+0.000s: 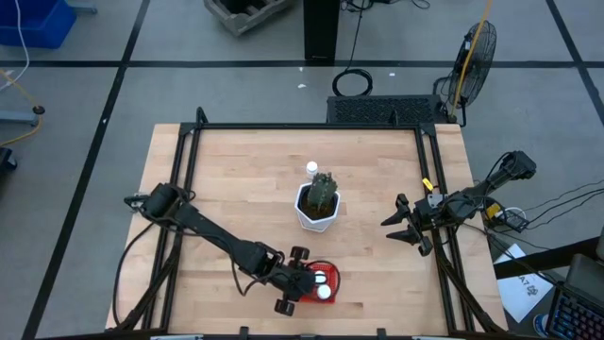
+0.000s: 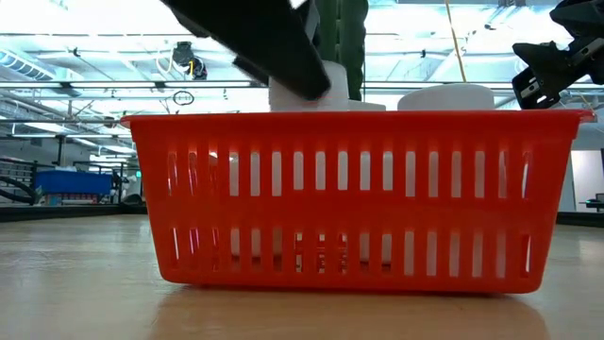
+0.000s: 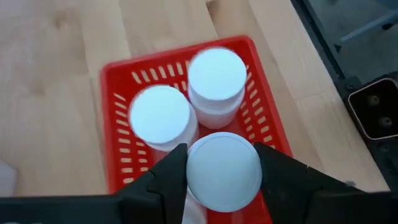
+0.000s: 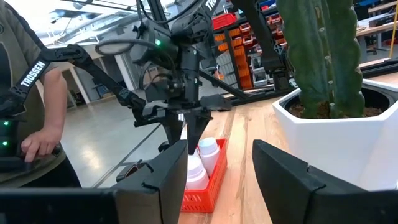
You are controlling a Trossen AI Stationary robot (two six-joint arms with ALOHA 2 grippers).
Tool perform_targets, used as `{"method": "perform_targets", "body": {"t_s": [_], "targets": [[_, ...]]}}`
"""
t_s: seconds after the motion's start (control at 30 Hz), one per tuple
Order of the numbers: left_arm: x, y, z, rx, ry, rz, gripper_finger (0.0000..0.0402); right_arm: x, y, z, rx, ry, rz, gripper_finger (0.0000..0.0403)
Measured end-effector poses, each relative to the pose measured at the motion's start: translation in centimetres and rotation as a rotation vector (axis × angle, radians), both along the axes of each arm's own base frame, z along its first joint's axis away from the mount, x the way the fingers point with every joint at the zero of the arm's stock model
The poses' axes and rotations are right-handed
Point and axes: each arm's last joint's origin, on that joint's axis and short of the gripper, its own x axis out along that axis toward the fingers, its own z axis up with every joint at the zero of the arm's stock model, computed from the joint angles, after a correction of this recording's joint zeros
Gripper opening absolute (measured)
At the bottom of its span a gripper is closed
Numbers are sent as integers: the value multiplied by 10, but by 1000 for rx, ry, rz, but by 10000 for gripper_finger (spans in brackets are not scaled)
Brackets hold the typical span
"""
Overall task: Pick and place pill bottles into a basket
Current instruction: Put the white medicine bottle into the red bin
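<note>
The red mesh basket [image 1: 324,282] stands near the table's front edge, and it also shows in the low view [image 2: 354,198]. Two white pill bottles [image 3: 160,117] [image 3: 216,78] stand upright in it. My left gripper [image 1: 302,280] is over the basket's near end, shut on a third pill bottle [image 3: 224,171]. One more pill bottle [image 1: 311,170] stands on the table just behind the white pot [image 1: 317,210]. My right gripper [image 1: 401,228] is open and empty near the table's right edge. My left gripper pinches the pill bottle by the two sides of its round white cap [image 3: 194,177] between its two fingers [image 3: 169,174]. The fingers come from above, slanting down. The bottle is upright, its top [image 2: 300,90] above the basket's rim. Whether its base rests on the basket floor I cannot tell.
The white hexagonal pot with a green cactus [image 4: 336,124] stands mid-table between the two arms. Black frame rails [image 1: 434,189] run along the table's left, right and far sides. A person [image 4: 28,118] stands beyond the table in the right wrist view.
</note>
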Motion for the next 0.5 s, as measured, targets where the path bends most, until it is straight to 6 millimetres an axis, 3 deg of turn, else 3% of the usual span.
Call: {"method": "perform_targets", "body": {"t_s": [0.2, 0.5], "targets": [[3, -1, -15, -19, 42, 1, 188, 0, 0, 0, 0, 1, 0, 174], [5, -4, -11, -75, 13, 36, 190, 0, 0, 0, -1, 1, 0, 175]]}}
